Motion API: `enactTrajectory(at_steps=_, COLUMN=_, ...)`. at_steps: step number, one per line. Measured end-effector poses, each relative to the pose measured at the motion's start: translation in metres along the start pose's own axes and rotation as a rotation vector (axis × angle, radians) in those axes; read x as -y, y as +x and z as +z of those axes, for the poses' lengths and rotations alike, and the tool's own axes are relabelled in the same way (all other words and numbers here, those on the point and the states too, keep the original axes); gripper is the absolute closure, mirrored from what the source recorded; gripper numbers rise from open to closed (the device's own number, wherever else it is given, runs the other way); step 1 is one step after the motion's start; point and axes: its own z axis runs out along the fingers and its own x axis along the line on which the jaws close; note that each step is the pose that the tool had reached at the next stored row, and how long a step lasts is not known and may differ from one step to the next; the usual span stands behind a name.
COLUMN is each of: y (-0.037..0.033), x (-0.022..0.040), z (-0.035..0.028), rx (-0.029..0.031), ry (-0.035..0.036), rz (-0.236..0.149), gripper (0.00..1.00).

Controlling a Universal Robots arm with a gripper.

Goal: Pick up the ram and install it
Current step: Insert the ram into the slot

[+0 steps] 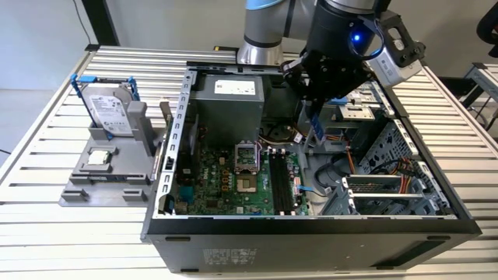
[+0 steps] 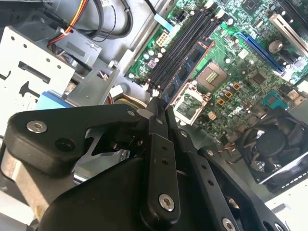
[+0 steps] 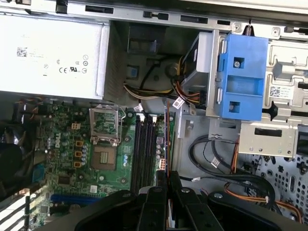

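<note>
**Ram in my grip, above the open case**

My gripper (image 1: 313, 108) is clenched on the ram (image 1: 318, 129), the two fingers pinching its flat faces. In the exterior view the stick hangs upright below the fingers, a slim blue strip held in the air over the open computer case (image 1: 311, 233). It is not seated: it hangs clear of the motherboard (image 1: 233, 186), above and toward the exterior view's right of the long black slots (image 1: 281, 181).

In both wrist views I look down along the stick. In the second wrist view my fingertips (image 2: 155, 126) close at the near end of the ram (image 2: 190, 65), which shows nearly edge-on, dark blue with a coppery rim, running alongside the slots (image 2: 180, 45) and next to the processor socket (image 2: 188, 103). A black fan (image 2: 274, 144) sits past the socket. In the first wrist view the ram (image 3: 166, 139) is a thin line rising from my gripper (image 3: 167, 175), just beside the slots (image 3: 144, 149), with the grey power supply (image 3: 53, 53) beyond the board and a blue bracket (image 3: 243, 77) on the drive cage.

On the slatted surface (image 1: 46, 233), at the exterior view's left of the case, a grey stand (image 1: 109, 175) carries a silver hard drive (image 1: 109, 114) in a blue frame and a small square chip (image 1: 99, 157).
</note>
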Motion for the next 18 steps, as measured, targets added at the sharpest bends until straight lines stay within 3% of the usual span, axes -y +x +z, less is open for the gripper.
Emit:
enactTrajectory(at_steps=6, y=-0.0043, x=0.0007, z=0.0091, rx=-0.0022, ry=0.0000, rz=0.000, gripper=1.00)
enactTrajectory(at_steps=13, y=-0.0076, x=0.0013, z=0.0187, rx=-0.0148, ry=-0.0010, rz=0.001, gripper=1.00)
enactTrajectory(at_steps=18, y=-0.0075, x=0.0015, z=0.0238, rx=-0.0148, ry=-0.0009, rz=0.007, gripper=1.00)
